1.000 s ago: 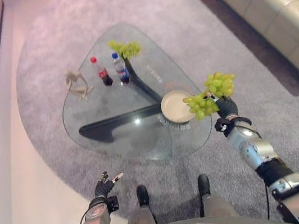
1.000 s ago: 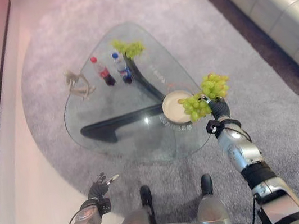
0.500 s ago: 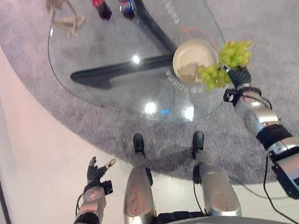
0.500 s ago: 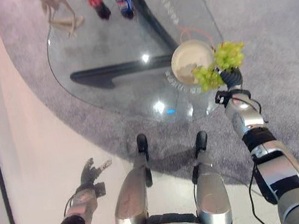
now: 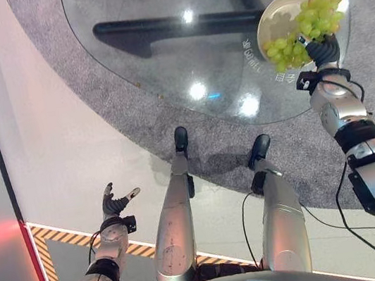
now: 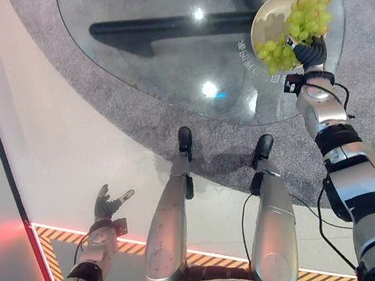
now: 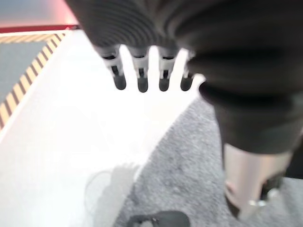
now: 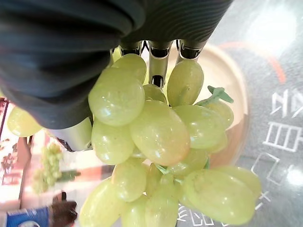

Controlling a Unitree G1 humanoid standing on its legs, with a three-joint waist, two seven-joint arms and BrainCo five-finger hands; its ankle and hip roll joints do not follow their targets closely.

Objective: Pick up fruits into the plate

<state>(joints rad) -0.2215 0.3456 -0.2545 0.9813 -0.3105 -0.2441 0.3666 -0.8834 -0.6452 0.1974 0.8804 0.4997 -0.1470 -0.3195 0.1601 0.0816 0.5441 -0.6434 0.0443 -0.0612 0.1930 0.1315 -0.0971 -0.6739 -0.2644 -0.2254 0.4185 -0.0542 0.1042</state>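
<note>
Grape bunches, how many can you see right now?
2: one grape bunch is held in the right robot hand over the plate on the glass table; the other is on the table near the blue-labelled bottle.

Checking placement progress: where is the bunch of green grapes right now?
In the left eye view the green grapes are held in the right hand, over the plate at the glass table's right edge.
</note>
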